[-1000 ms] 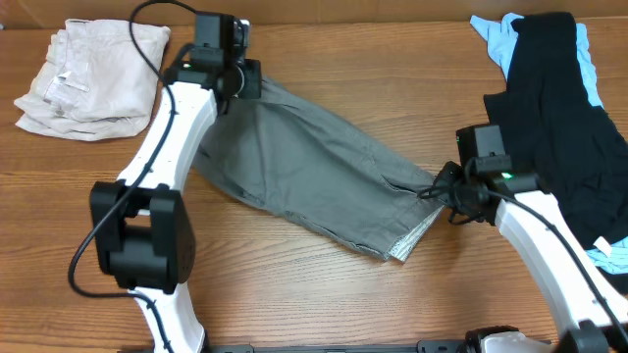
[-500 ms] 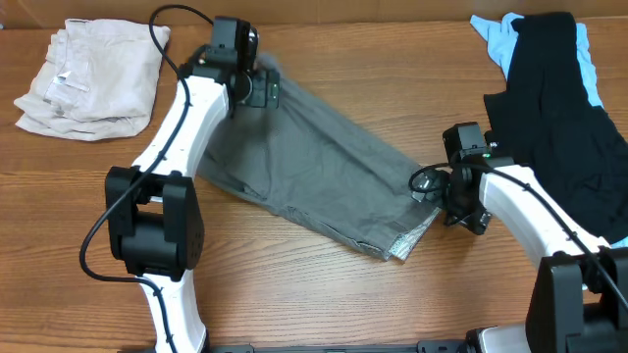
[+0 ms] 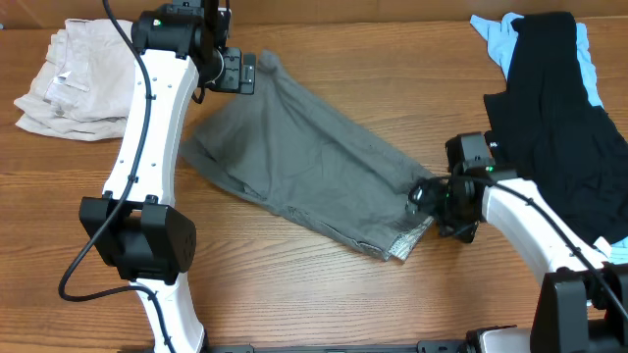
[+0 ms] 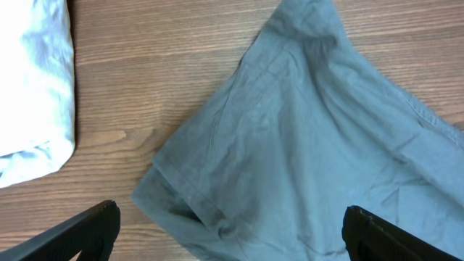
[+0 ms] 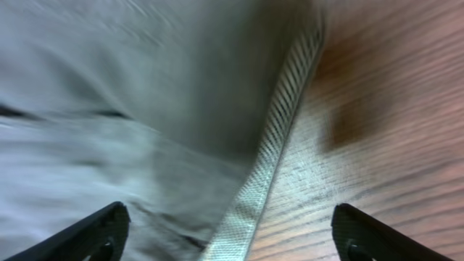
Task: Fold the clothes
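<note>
Two tools, both released. The left tool (image 3: pixel 234 72) hangs spread over the leg hem (image 4: pixel 177 190) of the shorts (image 3: pixel 314 167), at the end nearest the cream garment (image 3: pixel 88 74). The right tool (image 3: pixel 432 201) gapes empty above the waistband (image 5: pixel 279 123), at the end farthest from that garment. The shorts lie flat and slantwise on the table (image 3: pixel 294 304), near the cream garment but not touching it. They look like light, limp cotton that will sag and crease when lifted, so pinch the thicker hem and waistband edges, not the middle.
</note>
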You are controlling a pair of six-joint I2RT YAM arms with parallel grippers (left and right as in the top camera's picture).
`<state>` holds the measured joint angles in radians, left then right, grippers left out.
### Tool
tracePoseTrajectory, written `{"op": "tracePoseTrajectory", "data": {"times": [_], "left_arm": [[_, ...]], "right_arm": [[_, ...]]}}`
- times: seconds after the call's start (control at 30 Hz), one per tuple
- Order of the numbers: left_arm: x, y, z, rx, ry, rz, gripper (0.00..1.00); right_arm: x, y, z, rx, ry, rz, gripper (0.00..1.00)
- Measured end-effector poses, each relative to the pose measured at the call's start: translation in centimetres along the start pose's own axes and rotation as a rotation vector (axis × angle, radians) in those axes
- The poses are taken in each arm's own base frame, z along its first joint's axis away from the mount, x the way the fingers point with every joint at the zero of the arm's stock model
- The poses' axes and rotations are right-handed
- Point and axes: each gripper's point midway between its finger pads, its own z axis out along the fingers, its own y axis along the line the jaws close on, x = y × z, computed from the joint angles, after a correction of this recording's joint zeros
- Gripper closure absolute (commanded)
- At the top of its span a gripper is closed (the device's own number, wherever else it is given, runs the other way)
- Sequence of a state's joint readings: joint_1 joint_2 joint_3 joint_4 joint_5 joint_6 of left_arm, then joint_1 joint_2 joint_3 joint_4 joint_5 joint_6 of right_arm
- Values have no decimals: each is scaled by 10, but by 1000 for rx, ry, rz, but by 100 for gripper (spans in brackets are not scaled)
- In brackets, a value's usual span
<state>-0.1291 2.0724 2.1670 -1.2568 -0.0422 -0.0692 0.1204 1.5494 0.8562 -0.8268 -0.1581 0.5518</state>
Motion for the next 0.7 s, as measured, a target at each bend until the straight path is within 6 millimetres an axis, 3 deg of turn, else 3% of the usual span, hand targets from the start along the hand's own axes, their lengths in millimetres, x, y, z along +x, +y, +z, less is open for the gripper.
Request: {"op": "tracePoseTrajectory", "data": {"times": [0.13,0.23,0.3,0.37,0.5,0.7], "left_arm": [[1,0,0,-1,2,2,0],[2,0,0,-1,8,3,0],[3,0,0,-1,13,3,0],[5,0,0,-2,19,3,0],[10,1,0,-3,41,0,0],[18,1,-1,-5,72,1,0]], "right_arm": [[2,-2,19,-38,-25,3,25],[-6,6,20,-95,-83,-2,36],[-10,10,22,-129,-110,-2,51],[-11,13,24,-157,-125,8,74],[-10,13,29,-170,-124,35,96],[-23,2,24,-164,-122,74,96]]}}
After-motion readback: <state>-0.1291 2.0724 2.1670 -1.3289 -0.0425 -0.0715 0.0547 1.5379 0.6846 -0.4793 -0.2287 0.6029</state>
